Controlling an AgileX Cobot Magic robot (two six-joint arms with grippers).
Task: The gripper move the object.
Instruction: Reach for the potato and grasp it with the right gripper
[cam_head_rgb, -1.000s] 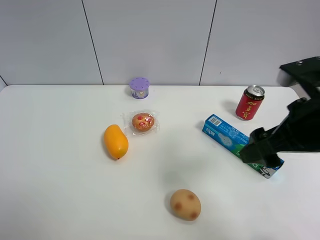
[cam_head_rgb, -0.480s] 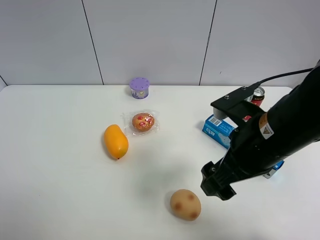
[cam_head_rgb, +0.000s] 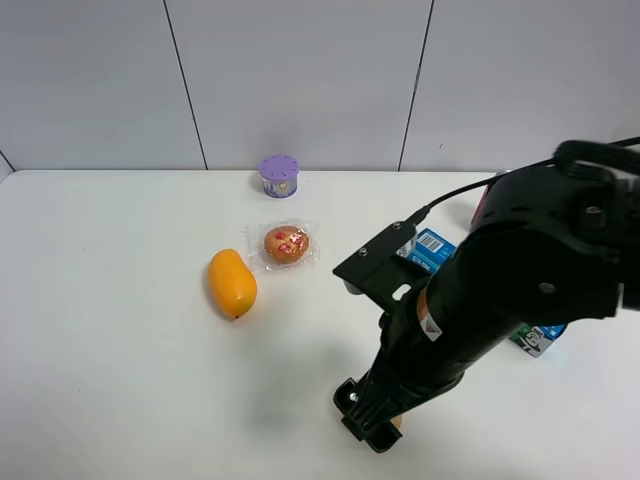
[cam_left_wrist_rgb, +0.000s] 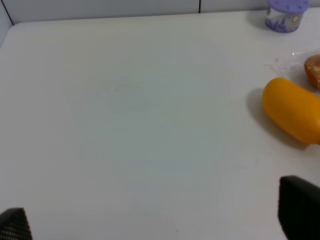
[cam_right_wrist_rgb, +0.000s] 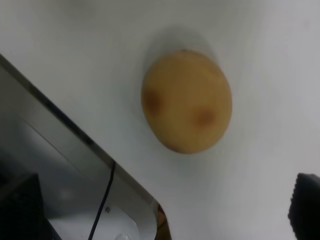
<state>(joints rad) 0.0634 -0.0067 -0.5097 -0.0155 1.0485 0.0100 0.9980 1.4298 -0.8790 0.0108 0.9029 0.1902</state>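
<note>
The object, a tan potato-like lump (cam_right_wrist_rgb: 186, 100) with reddish-brown spots, lies on the white table close to its front edge. My right gripper (cam_right_wrist_rgb: 164, 200) is open, with its fingertips spread wide well above the lump and not touching it. In the exterior high view the bulky black right arm reaches across the middle. Its gripper (cam_head_rgb: 365, 420) hangs over the lump and hides it. My left gripper (cam_left_wrist_rgb: 157, 215) is open and empty over bare table; it does not show in the exterior high view.
An orange mango (cam_head_rgb: 232, 283) lies left of centre, also seen in the left wrist view (cam_left_wrist_rgb: 292, 110). A plastic-wrapped red-patterned cake (cam_head_rgb: 287, 244) and a purple cup (cam_head_rgb: 279, 175) lie behind it. A blue box (cam_head_rgb: 432, 250) lies partly behind the right arm. The table's front edge (cam_right_wrist_rgb: 75, 135) runs close by the lump.
The right arm has swung from the right side of the table leftward and forward, down over the lump, which now is covered in the exterior high view.
</note>
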